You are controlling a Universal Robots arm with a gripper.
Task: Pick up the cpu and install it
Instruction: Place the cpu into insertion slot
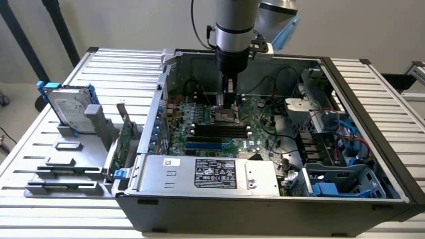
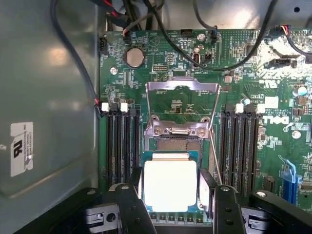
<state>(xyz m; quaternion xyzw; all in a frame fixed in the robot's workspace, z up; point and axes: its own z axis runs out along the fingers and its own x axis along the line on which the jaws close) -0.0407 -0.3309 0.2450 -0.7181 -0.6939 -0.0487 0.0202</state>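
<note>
The cpu [image 2: 170, 185] lies flat with its silver top facing the wrist camera. Two opposite edges are clamped between the black fingers [image 2: 127, 207] of the claw [image 2: 171, 194], so the claw is grasping the chip. The chip hangs over the near part of the open socket [image 2: 176, 141], whose bare contact field shows just past its far edge. Whether chip and socket touch I cannot tell. Beyond the socket, the hinged retention frame [image 2: 181, 87] stands flipped open. Banks of memory slots [image 2: 119, 146] run on either side of the claw across the green motherboard [image 2: 161, 63]. In the exterior view the arm [image 1: 234, 25] drops straight down, wrist vertical, into the open computer case [image 1: 362, 99]. Well away from the claw, at the exterior view's left, a hard drive [image 1: 69, 107] stands upright outside the case.
</note>
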